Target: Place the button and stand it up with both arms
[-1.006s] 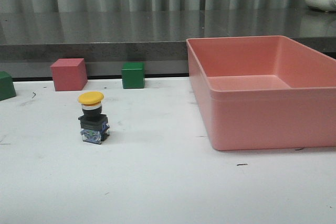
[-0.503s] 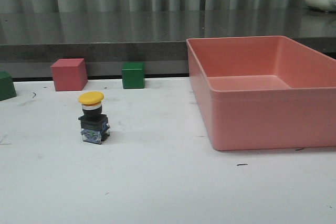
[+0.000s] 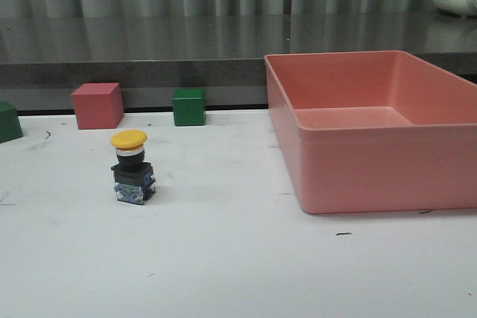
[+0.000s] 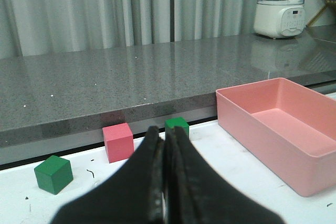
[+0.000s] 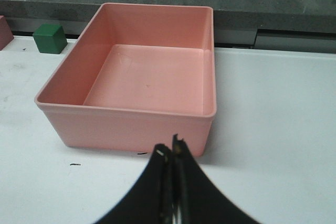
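Front view: white surface; pink bin at right. Pink cube and green cube along the far edge. Button stands upright left of centre, yellow cap up, well apart from bin. Left end effector fingers pressed together, empty. Right end effector likewise closed, empty.

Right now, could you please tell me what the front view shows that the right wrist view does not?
Only the front view shows the button, standing upright on the white table. Only the right wrist view shows the right pincer, shut and holding nothing, and the bin's whole bare floor. Both show the pink bin and a green cube.
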### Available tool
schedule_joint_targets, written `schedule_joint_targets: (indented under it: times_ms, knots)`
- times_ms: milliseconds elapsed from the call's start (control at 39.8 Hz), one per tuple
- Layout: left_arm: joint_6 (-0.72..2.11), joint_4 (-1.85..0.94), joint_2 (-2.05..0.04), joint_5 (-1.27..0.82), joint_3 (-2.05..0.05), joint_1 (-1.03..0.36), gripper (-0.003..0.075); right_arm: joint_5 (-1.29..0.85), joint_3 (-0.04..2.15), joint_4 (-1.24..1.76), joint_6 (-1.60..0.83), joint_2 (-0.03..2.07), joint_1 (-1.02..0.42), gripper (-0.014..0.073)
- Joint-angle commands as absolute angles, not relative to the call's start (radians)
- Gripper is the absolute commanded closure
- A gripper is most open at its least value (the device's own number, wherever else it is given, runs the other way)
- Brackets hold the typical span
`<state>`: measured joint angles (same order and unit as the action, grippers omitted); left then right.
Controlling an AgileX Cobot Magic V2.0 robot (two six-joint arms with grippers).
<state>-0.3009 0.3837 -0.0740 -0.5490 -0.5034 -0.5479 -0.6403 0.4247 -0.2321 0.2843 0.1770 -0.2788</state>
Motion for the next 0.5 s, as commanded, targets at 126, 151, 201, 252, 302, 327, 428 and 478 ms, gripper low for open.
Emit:
schedule_joint_targets:
  times_ms: [126,151,201,252,302,327,428,478]
  knots:
    - [-0.313,0.385,-0.087,-0.479,-0.527,-0.555,0.0741,-0.564,0.449,-0.26,0.273,0.19,-0.273,0.0663]
    - [-0.313,0.385,-0.087,-0.479,-0.527,-0.555,0.074,-0.564,0.449,-0.26,0.273,0.19,-0.273,0.0663]
    - [-0.313,0.385,-0.087,-0.479,-0.527,-0.555,0.074,-0.564,0.449,-0.26,0.273,0.19,-0.273,0.0663]
    - [-0.313,0.385,-0.087,-0.479,-0.527,-0.555,0.0741,-0.564,0.449,-0.26,0.273,0.19,-0.273,0.0663]
    - [-0.313,0.385,-0.087,-0.477,-0.526,-0.555,0.074,-0.564,0.449,-0.26,0.273,0.19,-0.273,0.0663]
    - [-0.309,0.375,-0.087,-0.477,-0.526,-0.555,0.074,-0.564,0.449,-0.26,0.273,0.19,-0.273,0.0663]
    - [-0.205,0.282,-0.087,-0.477,-0.526,-0.553,0.074,-0.564,0.449,-0.26,0.273,0.19,-0.273,0.0663]
    - [-0.114,0.199,-0.087,-0.477,-0.526,-0.544,0.0741,-0.564,0.449,-0.26,0.273,0.19,-0.273,0.0663]
